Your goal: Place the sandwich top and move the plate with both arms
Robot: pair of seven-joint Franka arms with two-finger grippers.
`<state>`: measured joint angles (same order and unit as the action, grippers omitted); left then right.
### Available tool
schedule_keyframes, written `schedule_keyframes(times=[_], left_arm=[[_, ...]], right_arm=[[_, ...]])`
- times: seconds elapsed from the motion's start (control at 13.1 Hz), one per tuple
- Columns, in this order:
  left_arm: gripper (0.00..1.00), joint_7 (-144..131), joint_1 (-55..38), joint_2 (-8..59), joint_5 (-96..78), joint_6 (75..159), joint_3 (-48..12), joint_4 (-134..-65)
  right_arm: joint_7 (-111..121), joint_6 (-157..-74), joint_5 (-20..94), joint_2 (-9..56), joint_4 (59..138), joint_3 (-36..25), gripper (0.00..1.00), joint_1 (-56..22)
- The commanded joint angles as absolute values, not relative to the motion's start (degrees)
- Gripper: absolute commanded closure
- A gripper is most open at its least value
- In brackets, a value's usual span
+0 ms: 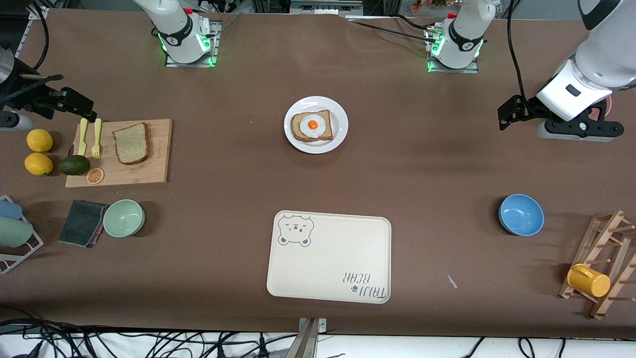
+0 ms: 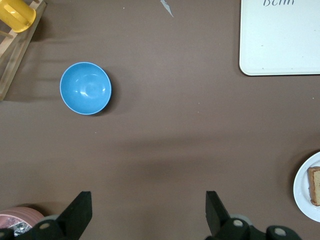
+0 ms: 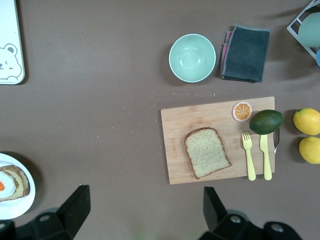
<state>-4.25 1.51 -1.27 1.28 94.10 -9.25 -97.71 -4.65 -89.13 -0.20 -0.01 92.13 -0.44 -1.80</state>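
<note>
- Two open grippers and nothing held: we judge the first step, picking up the sandwich top, has not begun.
- Nearest the front camera we see the cream tray (image 1: 328, 257), flat, rectangular with rounded corners and a bear print, empty.
- Farther back, the blue bowl (image 1: 521, 214) sits below the left gripper (image 2: 149, 212), smooth and glossy; the pale green bowl (image 1: 123, 218) lies next to a dark folded cloth (image 1: 82, 223).
- Farther still, the sandwich top (image 3: 207, 152) lies flat on the wooden board (image 3: 175, 150), under and just ahead of the right gripper (image 3: 145, 210); it looks soft, porous and speckled with a darker crust, so we would pinch it gently by its edges.
- The plate (image 1: 316, 125), round, white and smooth, sits mid-table between both arms, well apart from either gripper, and carries a slice with a fried egg (image 1: 313, 125).
- Both grippers hover at the table's ends, fingers spread wide.
- Next, we think the right gripper must descend onto the slice, then carry it over the egg.
</note>
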Motion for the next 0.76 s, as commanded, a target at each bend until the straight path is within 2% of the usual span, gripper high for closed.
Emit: schedule_keyframes(times=[0.0, 0.69], left_arm=[[0.00, -3.8, 2.3, -0.6, 0.0, 93.0, -9.8, -96.0], [0.00, -3.8, 2.2, -0.6, 0.0, 93.0, -9.8, -96.0]], right_arm=[[-4.1, -88.1, -0.7, -0.4, 91.5, 0.2, 0.00, -1.2], [-4.1, -88.1, -0.6, -0.4, 91.4, 0.4, 0.00, -1.2]])
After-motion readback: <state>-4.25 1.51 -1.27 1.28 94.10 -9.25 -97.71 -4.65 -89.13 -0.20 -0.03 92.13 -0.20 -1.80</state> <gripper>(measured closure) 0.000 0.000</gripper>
